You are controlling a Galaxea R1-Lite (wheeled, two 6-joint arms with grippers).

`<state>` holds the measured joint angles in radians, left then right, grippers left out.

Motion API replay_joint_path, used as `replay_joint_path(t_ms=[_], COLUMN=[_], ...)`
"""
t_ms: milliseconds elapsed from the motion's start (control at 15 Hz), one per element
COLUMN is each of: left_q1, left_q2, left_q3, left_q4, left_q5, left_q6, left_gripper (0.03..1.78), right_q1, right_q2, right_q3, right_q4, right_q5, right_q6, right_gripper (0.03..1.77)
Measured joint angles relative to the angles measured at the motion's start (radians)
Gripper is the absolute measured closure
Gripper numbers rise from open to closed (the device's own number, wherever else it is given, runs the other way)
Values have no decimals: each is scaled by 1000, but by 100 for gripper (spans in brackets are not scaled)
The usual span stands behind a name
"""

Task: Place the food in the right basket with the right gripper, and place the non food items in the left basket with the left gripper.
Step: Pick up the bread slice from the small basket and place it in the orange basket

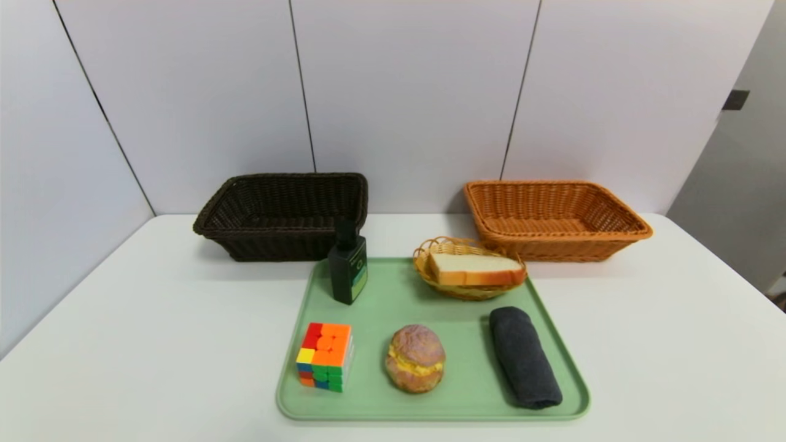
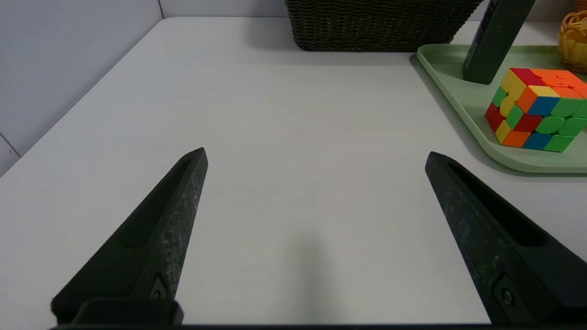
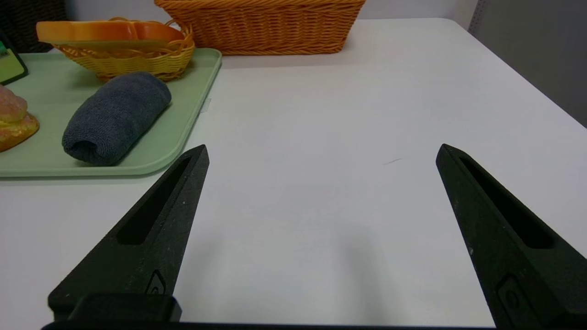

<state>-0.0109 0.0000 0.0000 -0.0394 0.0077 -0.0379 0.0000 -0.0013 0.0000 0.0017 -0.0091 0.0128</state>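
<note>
On the green tray point(image 1: 374, 405) stand a dark bottle point(image 1: 348, 270), a puzzle cube point(image 1: 325, 356), a filled brown bun point(image 1: 415, 358) and a rolled grey cloth point(image 1: 524, 356). A bread slice point(image 1: 476, 268) lies in a small yellow wicker basket point(image 1: 430, 253). The dark brown left basket point(image 1: 282, 215) and the orange-tan right basket point(image 1: 552, 218) sit behind the tray, both with nothing in them. Neither arm shows in the head view. My left gripper point(image 2: 316, 153) hovers open over bare table left of the tray, the cube point(image 2: 536, 107) ahead of it. My right gripper point(image 3: 321, 149) hovers open right of the tray, near the cloth point(image 3: 114, 117).
The white table point(image 1: 153, 331) ends at grey wall panels behind the baskets. Its right edge point(image 3: 527, 78) drops off beside the right basket point(image 3: 261, 25). Bare table lies on either side of the tray.
</note>
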Motion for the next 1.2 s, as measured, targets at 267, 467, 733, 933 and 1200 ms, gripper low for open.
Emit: replay_joint_path(t_ms=[267, 467, 733, 933, 1200], left_q1=[0, 0, 0, 0, 0], left_q2=[0, 0, 0, 0, 0], left_q3=[0, 0, 0, 0, 0], left_q4=[0, 0, 1, 0, 0], left_q5=[0, -1, -2, 1, 0], left_q6=[0, 21, 32, 11, 5], left_gripper=[12, 12, 12, 12, 12], right_q1=[0, 0, 0, 0, 0], right_q2=[0, 0, 0, 0, 0], right_q3=[0, 0, 0, 0, -20], right_q4=[0, -1, -1, -3, -47], right_q5=[2, 6, 4, 7, 17], right_q6=[-7, -20, -12, -19, -12], right_gripper=[9, 9, 9, 9, 9])
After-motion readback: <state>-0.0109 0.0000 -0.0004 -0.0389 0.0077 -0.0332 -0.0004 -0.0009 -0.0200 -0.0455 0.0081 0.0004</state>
